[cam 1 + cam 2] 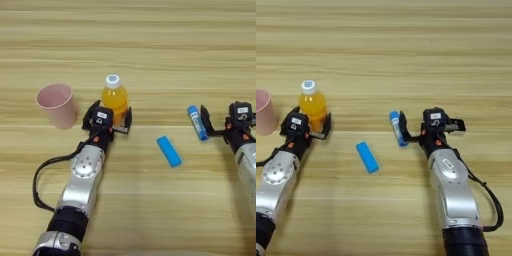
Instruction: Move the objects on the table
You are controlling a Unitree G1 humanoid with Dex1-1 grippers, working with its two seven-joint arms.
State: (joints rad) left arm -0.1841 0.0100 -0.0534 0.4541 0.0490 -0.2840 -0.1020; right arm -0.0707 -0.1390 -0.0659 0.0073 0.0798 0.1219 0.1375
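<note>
An orange-juice bottle [114, 99] with a white cap stands upright left of centre. My left gripper [109, 121] is open, its two black fingers on either side of the bottle's lower part. A pink cup [56, 105] stands upright to the bottle's left. A blue tube [397, 128] lies on the table [150, 40] just outside the left finger of my right gripper [430, 126], which is open with nothing between its fingers. A blue flat bar [367, 157] lies between the two arms. The small beige square is out of view.
Both silver forearms reach in from the near edge, the left one [82, 180] with a black cable looping beside it, the right one [453, 185] likewise.
</note>
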